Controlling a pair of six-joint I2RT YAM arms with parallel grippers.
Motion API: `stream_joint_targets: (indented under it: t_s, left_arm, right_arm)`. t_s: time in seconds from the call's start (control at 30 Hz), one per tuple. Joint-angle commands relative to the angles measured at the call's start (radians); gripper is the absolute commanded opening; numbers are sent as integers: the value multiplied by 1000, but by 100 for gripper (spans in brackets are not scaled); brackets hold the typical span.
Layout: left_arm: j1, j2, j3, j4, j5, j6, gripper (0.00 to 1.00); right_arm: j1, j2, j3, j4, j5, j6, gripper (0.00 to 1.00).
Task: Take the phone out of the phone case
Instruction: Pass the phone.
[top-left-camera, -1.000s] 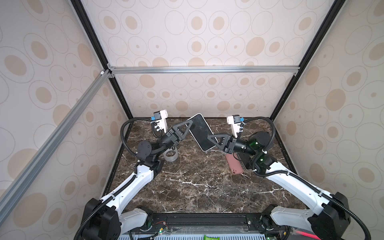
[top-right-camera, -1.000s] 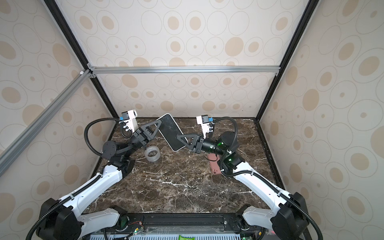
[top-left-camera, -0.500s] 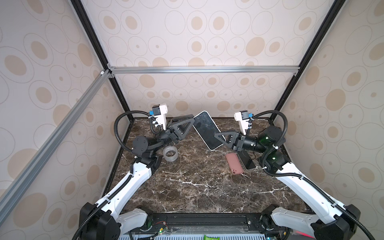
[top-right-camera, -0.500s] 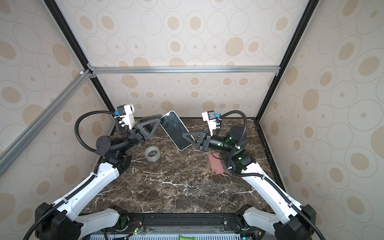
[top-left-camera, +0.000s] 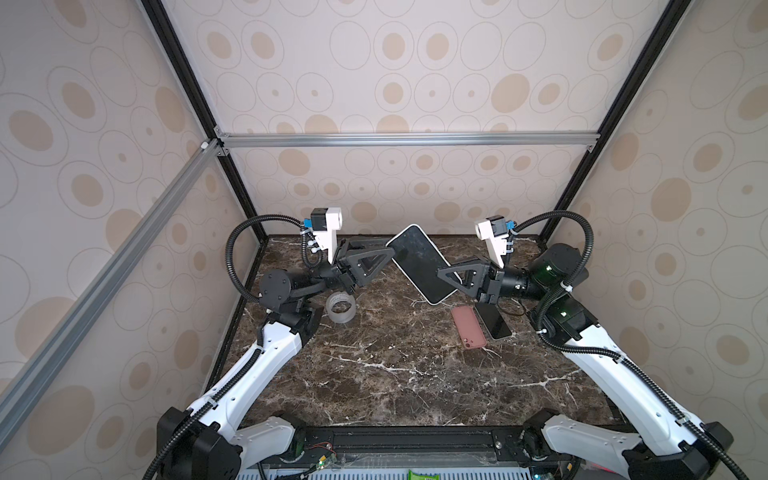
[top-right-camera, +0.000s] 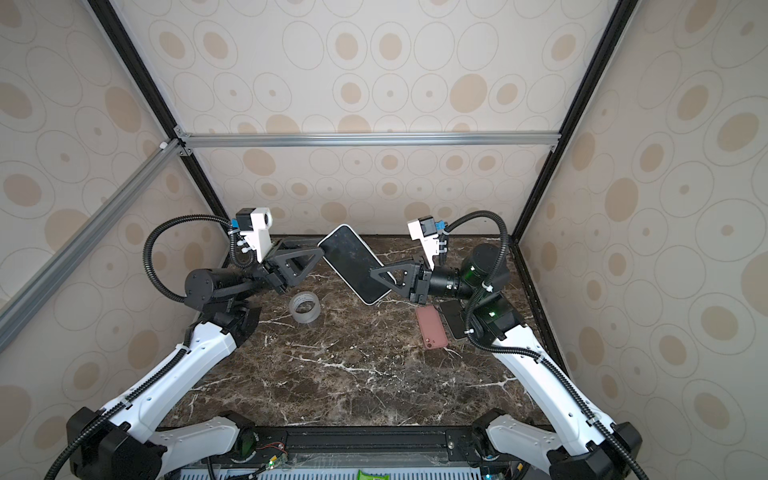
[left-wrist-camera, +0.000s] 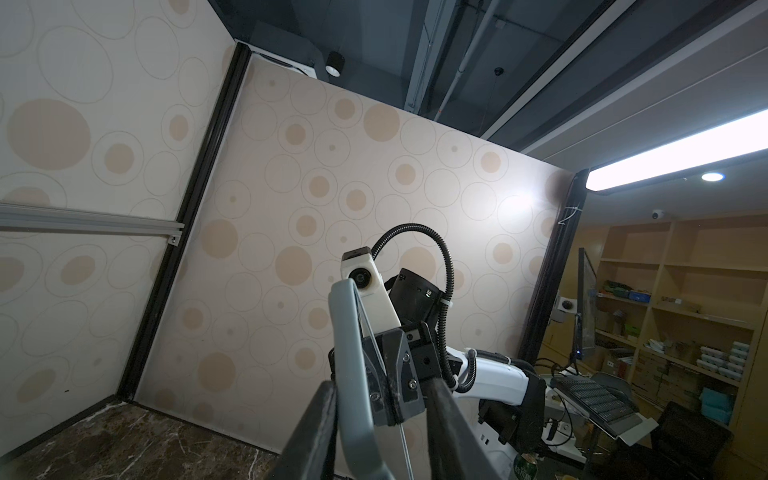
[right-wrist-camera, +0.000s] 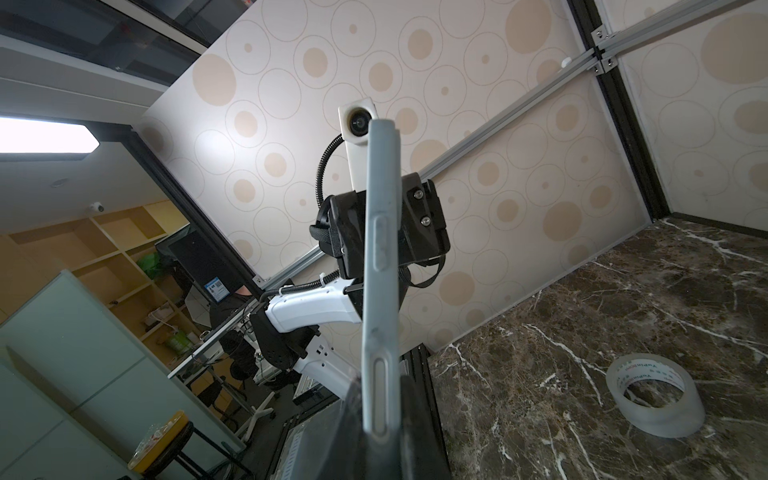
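Observation:
The phone (top-left-camera: 419, 262) (top-right-camera: 353, 262) is dark-screened and sits in a pale grey-blue phone case (right-wrist-camera: 380, 249) (left-wrist-camera: 347, 353). It hangs tilted in the air above the back of the marble table (top-left-camera: 395, 374). My right gripper (top-left-camera: 440, 272) (top-right-camera: 372, 272) (right-wrist-camera: 380, 386) is shut on its lower right edge. My left gripper (top-left-camera: 388, 251) (top-right-camera: 320, 251) (left-wrist-camera: 380, 390) is at the opposite upper corner. Its jaws stand open around the case rim. The rim lies against one finger (left-wrist-camera: 320, 415), with a gap to the other finger (left-wrist-camera: 440, 415).
A roll of clear tape (top-left-camera: 340, 307) (top-right-camera: 305, 307) (right-wrist-camera: 654, 399) stands on the table under my left gripper. A pink phone-shaped slab (top-left-camera: 469, 328) (top-right-camera: 432, 326) and a dark phone (top-left-camera: 492, 320) (top-right-camera: 453, 318) lie side by side below my right wrist. Patterned walls enclose three sides.
My left gripper was shut on the phone's upper corner a second ago and its jaws have since come apart. The right gripper has carried the phone slightly to the right.

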Motion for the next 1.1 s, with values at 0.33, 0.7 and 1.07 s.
stream_joint_targets:
  t_s: [0.33, 0.7, 1.07]
  left_arm:
    - [-3, -39, 61, -5, 144, 61, 0]
    - [-7, -7, 152, 86, 274, -6, 0]
    - [-10, 58, 221, 329, 276, -184, 3]
  right_arm:
    - [-28, 9, 77, -59, -44, -19, 0]
    - [-48, 143, 170, -162, -14, 108, 0]
    - [-48, 246, 99, -91, 57, 377, 0]
